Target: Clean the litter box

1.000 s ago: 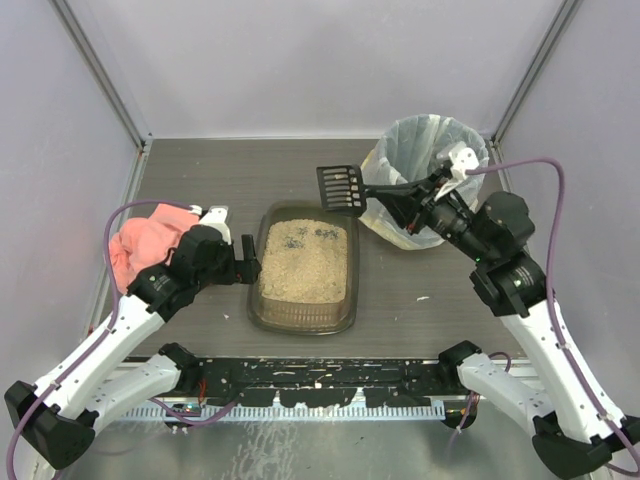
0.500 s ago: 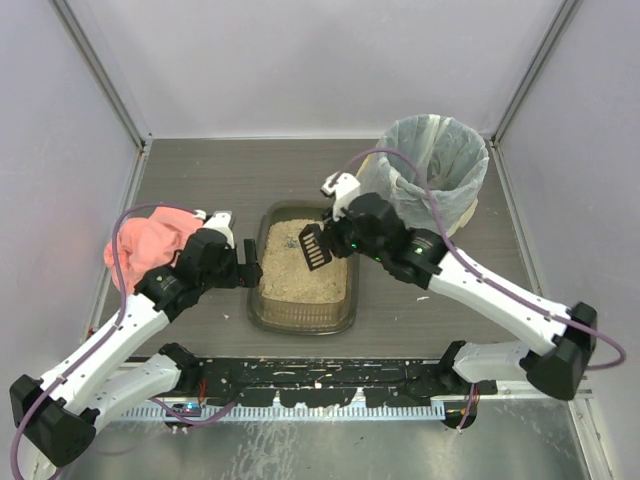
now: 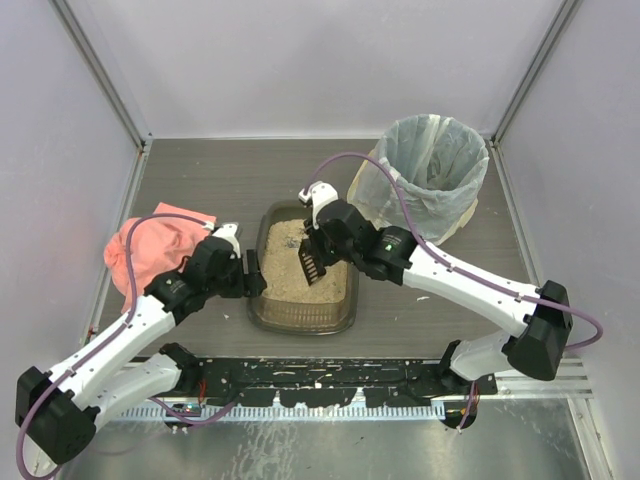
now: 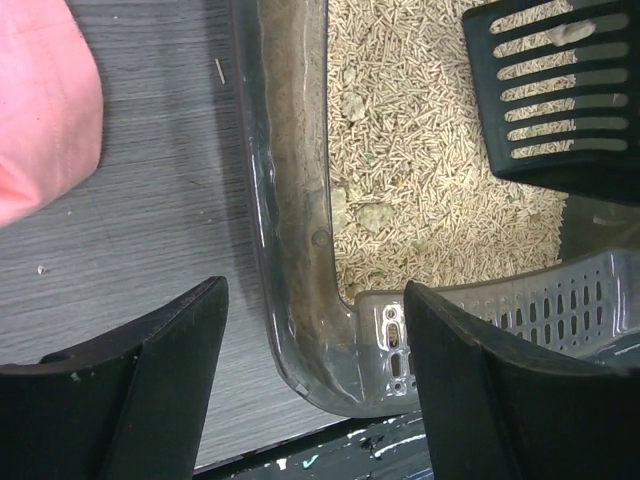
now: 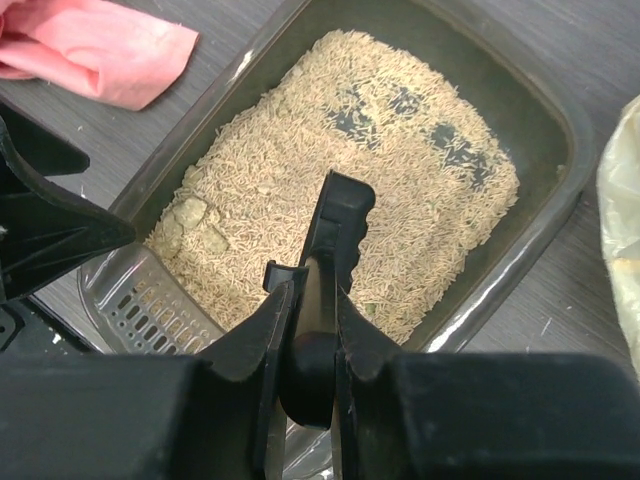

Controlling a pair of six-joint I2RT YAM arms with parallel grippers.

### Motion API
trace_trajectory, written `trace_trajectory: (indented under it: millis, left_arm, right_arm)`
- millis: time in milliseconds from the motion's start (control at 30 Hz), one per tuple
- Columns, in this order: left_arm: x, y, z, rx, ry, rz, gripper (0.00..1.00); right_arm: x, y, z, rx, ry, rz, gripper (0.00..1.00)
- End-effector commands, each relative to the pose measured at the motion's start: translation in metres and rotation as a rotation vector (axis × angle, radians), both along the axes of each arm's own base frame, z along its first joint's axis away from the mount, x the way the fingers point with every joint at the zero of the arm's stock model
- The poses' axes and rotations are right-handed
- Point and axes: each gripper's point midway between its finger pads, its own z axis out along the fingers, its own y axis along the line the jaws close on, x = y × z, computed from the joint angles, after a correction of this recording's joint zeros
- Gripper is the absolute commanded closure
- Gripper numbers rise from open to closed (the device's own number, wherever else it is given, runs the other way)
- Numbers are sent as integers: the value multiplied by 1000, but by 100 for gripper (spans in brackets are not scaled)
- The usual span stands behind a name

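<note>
A crumpled pink cloth (image 3: 155,245) lies on the bench (image 3: 200,170), just outside the left end effector (image 3: 248,272). That end effector (image 4: 312,320) is spread wide and grips nothing. One finger (image 4: 150,380) is over bare bench, the other (image 4: 480,380) over the box's interior, and the near left corner of the litter box (image 3: 300,318) sits in the gap between them.

The litter box wall (image 4: 290,200) is dark, translucent plastic. Inside is a bed of tan pellets (image 5: 300,170) with a few pale clumps (image 5: 195,215) near the left wall and dark patches (image 5: 450,145) toward the far end. A grey perforated panel (image 5: 150,300) lies at the near end.

Over the middle of the box, the right end effector (image 5: 305,330) is pinched on the handle of a dark slotted scoop (image 5: 335,230). The scoop head (image 4: 555,95) is tilted down over the pellets, directly ahead of and below the fingers; whether it touches them cannot be told.

Beyond and to the right of this end effector, right beside the box, stands a round bin (image 3: 425,175) lined with a pale translucent bag (image 3: 385,205); its contents cannot be made out.
</note>
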Motion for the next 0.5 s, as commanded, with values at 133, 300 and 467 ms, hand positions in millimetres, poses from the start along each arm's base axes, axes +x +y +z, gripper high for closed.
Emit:
trace_trajectory:
  millis: [133,300,467]
  left_arm:
    - [3,-16,10,-66,-35,-29,34]
    - [2,-21,1,-63,-17,-44,39]
    - [0,-27,-11,-64,10,-58,47]
  right_arm:
    - [-17,14,-21,-2,65,10,99]
    - [-23,14,-48,-17,126,-29,99]
    - [-25,14,-73,30,185,-116,99]
